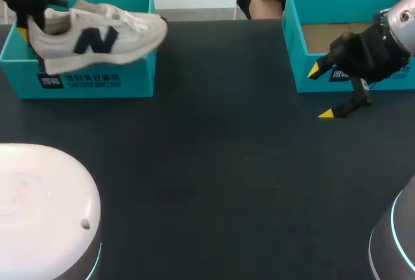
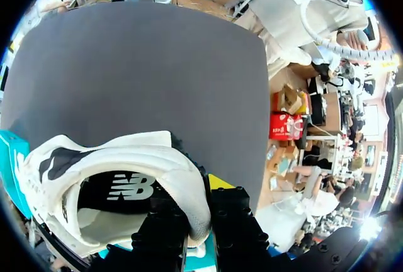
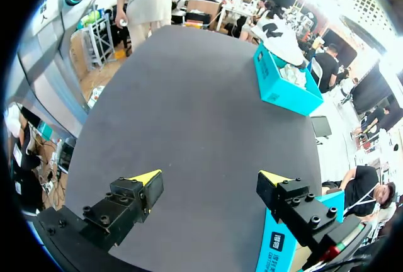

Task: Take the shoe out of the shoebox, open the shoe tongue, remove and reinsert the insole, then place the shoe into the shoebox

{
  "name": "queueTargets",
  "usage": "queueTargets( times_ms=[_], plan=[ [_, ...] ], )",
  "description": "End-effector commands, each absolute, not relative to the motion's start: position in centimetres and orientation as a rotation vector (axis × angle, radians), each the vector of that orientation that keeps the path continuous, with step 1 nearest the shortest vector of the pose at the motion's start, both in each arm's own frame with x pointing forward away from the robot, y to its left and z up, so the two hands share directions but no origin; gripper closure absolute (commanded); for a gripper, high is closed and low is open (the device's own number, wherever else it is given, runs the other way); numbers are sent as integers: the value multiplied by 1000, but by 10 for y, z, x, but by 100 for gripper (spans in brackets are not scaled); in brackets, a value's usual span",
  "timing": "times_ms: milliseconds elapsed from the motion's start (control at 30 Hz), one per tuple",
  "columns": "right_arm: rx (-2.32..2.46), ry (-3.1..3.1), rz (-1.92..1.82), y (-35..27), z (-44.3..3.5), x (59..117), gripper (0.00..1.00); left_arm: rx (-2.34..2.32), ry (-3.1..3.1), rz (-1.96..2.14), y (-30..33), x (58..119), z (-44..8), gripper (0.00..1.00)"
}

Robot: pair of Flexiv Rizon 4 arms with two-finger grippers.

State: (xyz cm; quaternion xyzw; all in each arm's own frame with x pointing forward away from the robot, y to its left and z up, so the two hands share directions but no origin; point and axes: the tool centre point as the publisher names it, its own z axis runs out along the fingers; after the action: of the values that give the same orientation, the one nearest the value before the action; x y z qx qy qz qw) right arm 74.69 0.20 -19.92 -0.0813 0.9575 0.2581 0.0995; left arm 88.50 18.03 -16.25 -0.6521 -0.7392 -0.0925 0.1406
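At the table's left, the left gripper (image 2: 200, 221) is clamped on the heel collar of the white sneaker (image 1: 97, 34), one finger inside the shoe and one outside. It holds the sneaker above the open teal shoebox (image 1: 97, 80), toe towards the middle. Across the dark table (image 1: 207, 163), the right gripper (image 1: 322, 92) hangs with its jaws spread wide and nothing between them, just in front of a second teal box (image 1: 293, 40).
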Motion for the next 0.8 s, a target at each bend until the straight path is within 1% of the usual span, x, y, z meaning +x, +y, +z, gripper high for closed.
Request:
queueTargets(
  times_ms=[33,167,567,800],
  plan=[
    [-241,2833,760,3,-200,748,0,-1955,-2148,-484,137,823,-170,100],
    [-241,2833,760,3,-200,748,0,-1962,-2161,-482,104,792,-179,100],
    [-241,2833,760,3,-200,748,0,-1931,-2260,-408,23,752,-200,100],
    [-241,2833,760,3,-200,748,0,-1952,-2244,-393,-11,733,-217,100]
  ],
)
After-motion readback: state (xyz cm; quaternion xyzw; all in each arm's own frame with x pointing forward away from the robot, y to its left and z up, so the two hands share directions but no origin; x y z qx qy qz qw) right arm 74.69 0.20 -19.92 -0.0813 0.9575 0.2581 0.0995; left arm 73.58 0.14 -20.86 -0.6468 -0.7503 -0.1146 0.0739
